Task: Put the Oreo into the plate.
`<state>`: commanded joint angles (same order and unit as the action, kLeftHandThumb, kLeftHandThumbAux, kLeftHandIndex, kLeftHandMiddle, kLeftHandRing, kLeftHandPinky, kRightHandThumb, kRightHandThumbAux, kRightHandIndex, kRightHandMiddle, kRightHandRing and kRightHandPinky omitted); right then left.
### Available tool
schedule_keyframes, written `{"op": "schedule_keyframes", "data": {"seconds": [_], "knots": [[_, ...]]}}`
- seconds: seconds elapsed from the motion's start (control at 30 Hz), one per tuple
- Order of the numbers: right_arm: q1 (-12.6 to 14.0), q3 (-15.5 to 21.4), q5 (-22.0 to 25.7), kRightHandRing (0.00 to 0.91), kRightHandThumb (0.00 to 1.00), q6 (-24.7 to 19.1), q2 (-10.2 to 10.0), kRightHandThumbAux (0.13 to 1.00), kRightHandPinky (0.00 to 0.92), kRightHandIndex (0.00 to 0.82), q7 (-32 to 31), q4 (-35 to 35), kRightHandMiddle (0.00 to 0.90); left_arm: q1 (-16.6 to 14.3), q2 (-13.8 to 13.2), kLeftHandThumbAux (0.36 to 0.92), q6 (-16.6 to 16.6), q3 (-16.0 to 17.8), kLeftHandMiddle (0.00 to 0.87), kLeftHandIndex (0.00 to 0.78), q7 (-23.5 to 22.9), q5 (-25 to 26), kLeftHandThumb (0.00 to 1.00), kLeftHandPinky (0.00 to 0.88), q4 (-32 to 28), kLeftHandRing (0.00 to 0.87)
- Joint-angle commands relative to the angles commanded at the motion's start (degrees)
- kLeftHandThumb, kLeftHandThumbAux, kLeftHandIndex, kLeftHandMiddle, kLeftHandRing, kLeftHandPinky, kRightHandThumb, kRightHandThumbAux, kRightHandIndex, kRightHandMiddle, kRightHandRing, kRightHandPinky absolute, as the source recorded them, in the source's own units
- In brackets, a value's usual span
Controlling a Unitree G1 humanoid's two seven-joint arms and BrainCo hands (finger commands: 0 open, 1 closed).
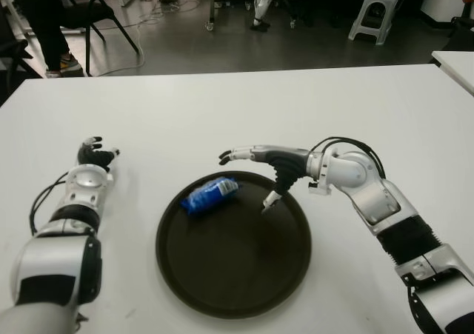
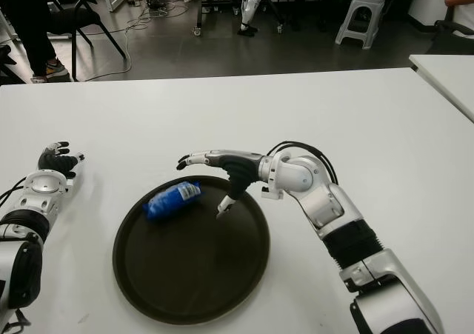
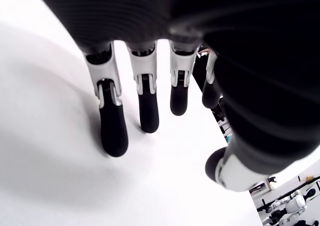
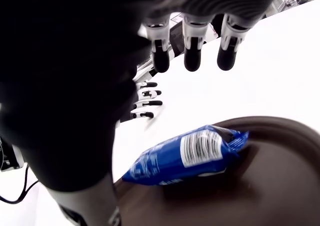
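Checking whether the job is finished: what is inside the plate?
The blue Oreo pack lies inside the dark plate, near its far-left rim. The open right hand hovers above.

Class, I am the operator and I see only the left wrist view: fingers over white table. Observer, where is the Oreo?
Observer: The Oreo pack lies inside the plate, at its far left part.
Operator: Is the right hand gripping it?
Observer: No. The right hand hangs open over the plate's far edge, fingers spread, apart from the pack.
Operator: And where does my left hand sit?
Observer: The left hand shows open on the table, left of the plate, holding nothing.
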<state>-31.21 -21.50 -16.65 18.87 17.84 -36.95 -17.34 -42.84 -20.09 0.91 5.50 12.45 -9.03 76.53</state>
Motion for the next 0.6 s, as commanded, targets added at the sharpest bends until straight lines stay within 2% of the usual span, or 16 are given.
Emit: {"op": "schedule_keyframes", "data": {"seconds": [0.07,0.2,0.33,0.37,0.43,0.53,0.6], "knots": [[-0.42,0.60,-0.50,0.000,0.000,0.23,-0.36,0.890,0.000,0.000,2.42,-1.71,0.000,-0.01,0.07,0.743,0.04,0.16,0.163,0.169,0.09,0.16,0.246,0.172,-0.01,0.176],[-2.84,2.55,-3.82,0.000,0.000,1.25,-1.31,0.883,0.000,0.000,12.68,-8.58,0.000,-0.02,0.12,0.771,-0.06,0.55,0.169,0.166,-0.04,0.51,0.274,0.171,0.04,0.178],[-4.69,3.53,-9.53,0.000,0.000,5.27,-2.64,0.881,0.000,0.000,32.14,-22.20,0.000,-0.12,0.11,0.778,-0.22,0.63,0.166,0.163,-0.27,0.58,0.272,0.170,0.10,0.174],[-5.85,3.84,-10.00,0.000,0.000,7.61,-3.88,0.881,0.000,0.000,38.95,-28.43,0.000,-0.11,0.15,0.777,-0.17,0.67,0.166,0.164,-0.27,0.63,0.277,0.171,0.11,0.174],[-7.65,4.65,-10.31,0.000,0.000,11.10,-5.63,0.883,0.000,0.000,49.41,-36.61,0.000,-0.08,0.19,0.778,-0.05,0.72,0.167,0.164,-0.27,0.71,0.290,0.168,0.10,0.175],[-9.53,7.63,-9.09,0.000,0.000,13.61,-7.03,0.879,0.000,0.000,61.98,-41.57,0.000,0.01,0.11,0.781,0.19,0.76,0.163,0.152,-0.46,0.75,0.295,0.164,0.13,0.173],[-10.69,9.59,-7.37,0.000,0.000,12.84,-7.37,0.871,0.000,0.000,66.65,-44.71,0.000,0.10,0.02,0.781,0.24,0.65,0.160,0.152,-0.50,0.61,0.290,0.172,0.20,0.174]]}}
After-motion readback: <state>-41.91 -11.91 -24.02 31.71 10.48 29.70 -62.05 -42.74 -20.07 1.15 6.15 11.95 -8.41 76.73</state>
